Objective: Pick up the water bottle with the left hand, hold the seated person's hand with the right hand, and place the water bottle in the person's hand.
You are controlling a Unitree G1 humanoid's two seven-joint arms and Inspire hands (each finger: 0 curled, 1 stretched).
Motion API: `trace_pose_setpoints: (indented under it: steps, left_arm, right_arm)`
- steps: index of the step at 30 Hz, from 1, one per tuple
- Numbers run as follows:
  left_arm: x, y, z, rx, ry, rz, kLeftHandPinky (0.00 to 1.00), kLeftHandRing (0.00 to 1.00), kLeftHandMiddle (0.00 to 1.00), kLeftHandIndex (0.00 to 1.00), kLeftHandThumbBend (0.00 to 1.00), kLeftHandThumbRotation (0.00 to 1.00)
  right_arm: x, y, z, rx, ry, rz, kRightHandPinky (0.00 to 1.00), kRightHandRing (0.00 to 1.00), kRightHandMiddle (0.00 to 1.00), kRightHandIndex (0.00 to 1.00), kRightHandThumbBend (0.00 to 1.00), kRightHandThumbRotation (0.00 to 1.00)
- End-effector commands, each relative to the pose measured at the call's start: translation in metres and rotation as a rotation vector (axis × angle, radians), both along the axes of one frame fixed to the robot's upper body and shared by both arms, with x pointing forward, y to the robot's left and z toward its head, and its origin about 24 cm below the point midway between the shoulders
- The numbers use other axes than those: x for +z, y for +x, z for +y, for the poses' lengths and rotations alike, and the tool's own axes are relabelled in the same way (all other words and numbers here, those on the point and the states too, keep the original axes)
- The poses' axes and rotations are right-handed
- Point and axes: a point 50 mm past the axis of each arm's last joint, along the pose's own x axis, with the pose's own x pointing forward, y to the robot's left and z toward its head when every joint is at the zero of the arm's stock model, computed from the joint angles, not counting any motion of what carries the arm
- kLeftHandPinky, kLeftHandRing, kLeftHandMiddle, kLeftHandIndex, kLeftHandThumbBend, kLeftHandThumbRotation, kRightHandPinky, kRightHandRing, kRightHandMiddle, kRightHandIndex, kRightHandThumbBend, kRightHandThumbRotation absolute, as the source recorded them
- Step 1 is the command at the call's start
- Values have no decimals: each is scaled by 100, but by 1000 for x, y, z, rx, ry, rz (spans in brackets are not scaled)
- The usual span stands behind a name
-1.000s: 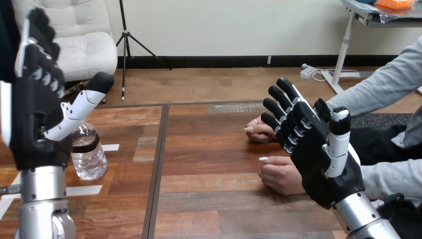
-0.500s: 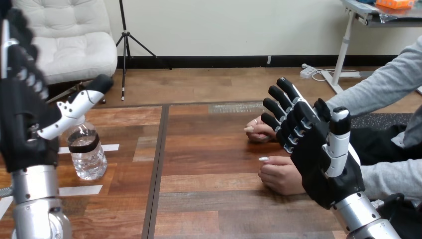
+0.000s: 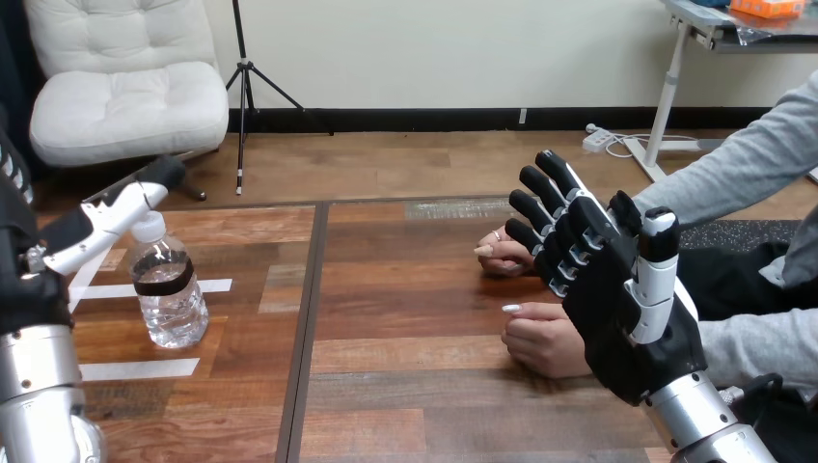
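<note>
The left hand point(image 3: 24, 285) stood raised at the left end of the worktop point(image 3: 415, 299). Its thumb point(image 3: 111, 212) was stretched out straight, wide of the fingers, and it held nothing. The water bottle point(image 3: 170, 294) stood upright on the worktop just below that thumb, clear of the palm. Its white cap point(image 3: 147, 228) sat right under the thumb, though contact could not be told. The right hand point(image 3: 622, 309) was raised with its fingers point(image 3: 552, 174) straight and spread wide, gripping nothing. Just beyond those fingers, the person's farther hand point(image 3: 506, 253) rested on the worktop. The person's nearer hand point(image 3: 545, 340) lay curled beside the right palm; whether they touched could not be told. White tape strips point(image 3: 135, 368) lay on the worktop near the bottle.
</note>
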Motion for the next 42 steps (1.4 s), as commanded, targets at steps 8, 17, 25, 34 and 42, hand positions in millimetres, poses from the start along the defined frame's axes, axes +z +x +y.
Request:
trace_pose_setpoints:
  steps: [8, 17, 25, 34, 42]
  left_arm:
    - [-1, 12, 0, 21, 69, 32, 100, 100, 100, 96, 100, 0]
    - [-16, 15, 2, 27, 97, 129, 100, 100, 99, 96, 100, 0]
    - [-27, 20, 5, 28, 105, 233, 100, 100, 100, 99, 100, 0]
    - [-36, 26, 6, 7, 116, 316, 98, 100, 100, 100, 100, 0]
    - [-42, 34, 5, 4, 120, 386, 88, 97, 100, 100, 100, 0]
  right_arm:
    - [15, 4, 2, -8, 16, -79, 100, 100, 100, 100, 100, 100]
    - [15, 3, 2, -9, 12, -81, 100, 100, 100, 100, 100, 100]
    - [15, 3, 2, -8, 8, -80, 100, 100, 100, 100, 100, 100]
    - [15, 3, 2, -4, 8, -80, 100, 100, 100, 100, 100, 100]
    - [14, 3, 2, -1, 11, -80, 100, 100, 100, 100, 100, 100]
